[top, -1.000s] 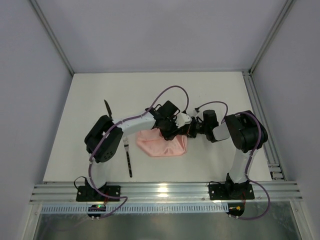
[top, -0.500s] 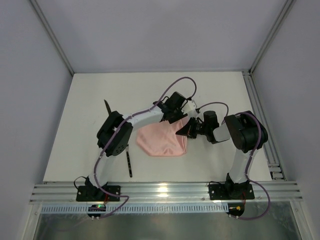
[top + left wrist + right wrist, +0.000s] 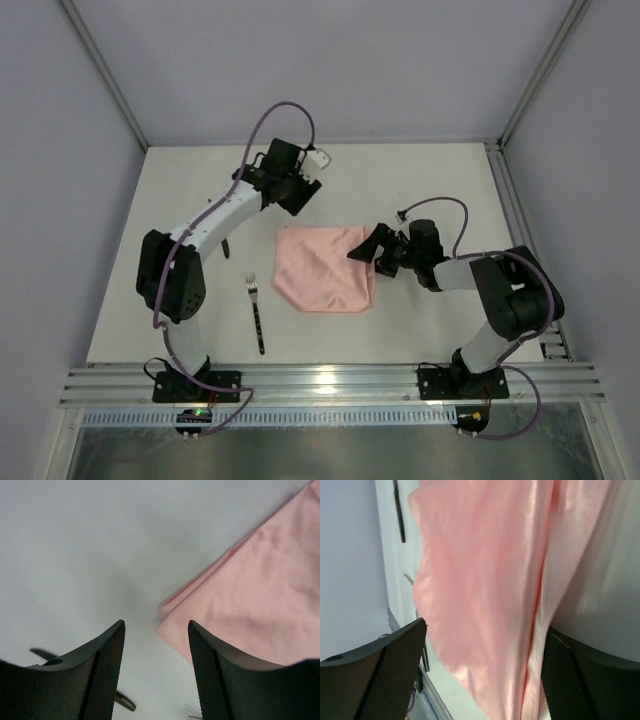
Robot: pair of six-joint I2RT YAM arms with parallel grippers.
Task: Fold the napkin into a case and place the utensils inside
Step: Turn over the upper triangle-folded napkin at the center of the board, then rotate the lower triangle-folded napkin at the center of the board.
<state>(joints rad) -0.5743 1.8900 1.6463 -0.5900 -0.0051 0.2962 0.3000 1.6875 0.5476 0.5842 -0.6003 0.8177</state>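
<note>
The pale-pink napkin lies folded flat in the middle of the table. My right gripper sits at its right edge, open, and in the right wrist view the napkin spreads between and beyond the wide-apart fingers. My left gripper hovers beyond the napkin's far-left corner, open and holding nothing. That corner of the napkin shows between its fingers. The fork lies left of the napkin. The black knife is partly hidden under the left arm.
A metal rail runs along the near edge, and another rail runs down the right side. Grey walls enclose the white table on three sides.
The left arm has swung from over the napkin toward the far side of the table. The right gripper has opened and let go of the napkin's right edge, and the napkin now lies uncovered.
</note>
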